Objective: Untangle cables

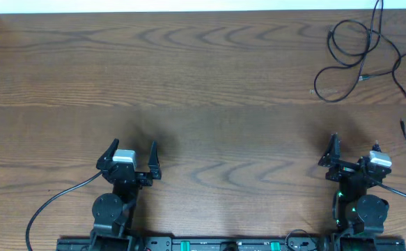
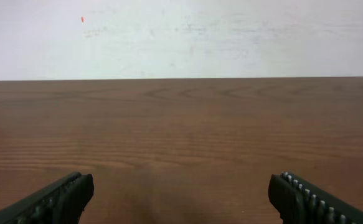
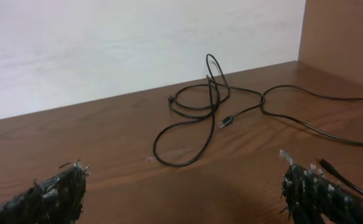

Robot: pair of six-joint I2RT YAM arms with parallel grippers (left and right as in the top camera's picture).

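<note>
Left gripper (image 1: pixel 133 146) and right gripper (image 1: pixel 354 145) gape empty; thin black looping cables (image 3: pixel 213 93) look light, floppy, best pinched mid-loop

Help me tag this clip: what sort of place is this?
Probably an indoor robotics lab bench: a wood-grain table against a plain white wall, a left arm and right arm mounted at its near edge, black cables loose on it.

A brown wood-grain table (image 1: pixel 209 77) meets a white wall (image 2: pixel 181 37) at its far edge.
</note>
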